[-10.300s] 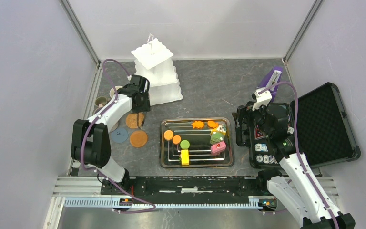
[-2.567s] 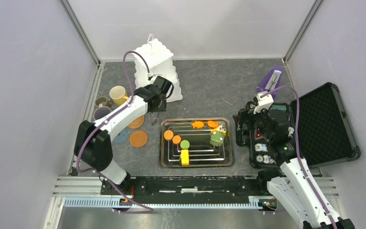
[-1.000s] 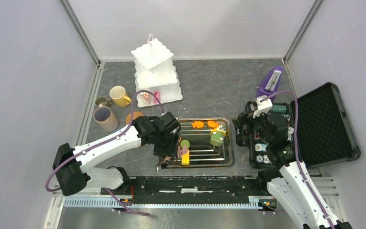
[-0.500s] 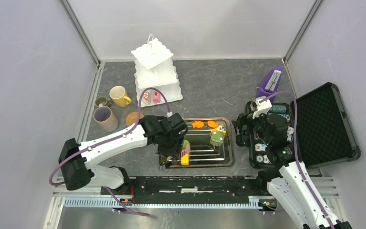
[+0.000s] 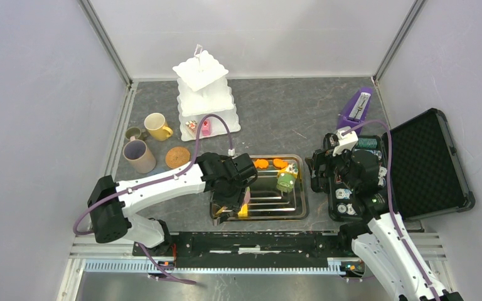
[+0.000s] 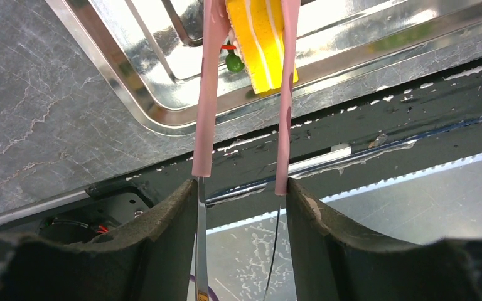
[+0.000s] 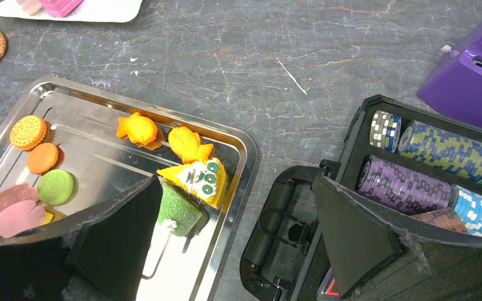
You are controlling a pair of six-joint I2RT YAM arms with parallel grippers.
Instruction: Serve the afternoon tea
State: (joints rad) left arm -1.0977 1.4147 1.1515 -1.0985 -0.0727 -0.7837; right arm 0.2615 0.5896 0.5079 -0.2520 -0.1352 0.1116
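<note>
We see the left gripper (image 6: pixel 241 188) clamped partway on pink tongs (image 6: pixel 206 94) whose tips straddle the yellow striped toy cake (image 6: pixel 260 37) at the steel tray's (image 6: pixel 119 81) near edge — right gripper (image 7: pixel 235 185) gaping wide, holding nothing, between tray and poker-chip case (image 7: pixel 351 150).

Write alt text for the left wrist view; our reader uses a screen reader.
The left gripper holds long pink tongs whose two arms straddle a yellow white-striped toy cake lying in a shiny steel tray. The tray sits on a grey marbled tabletop, beside a black rail.
</note>
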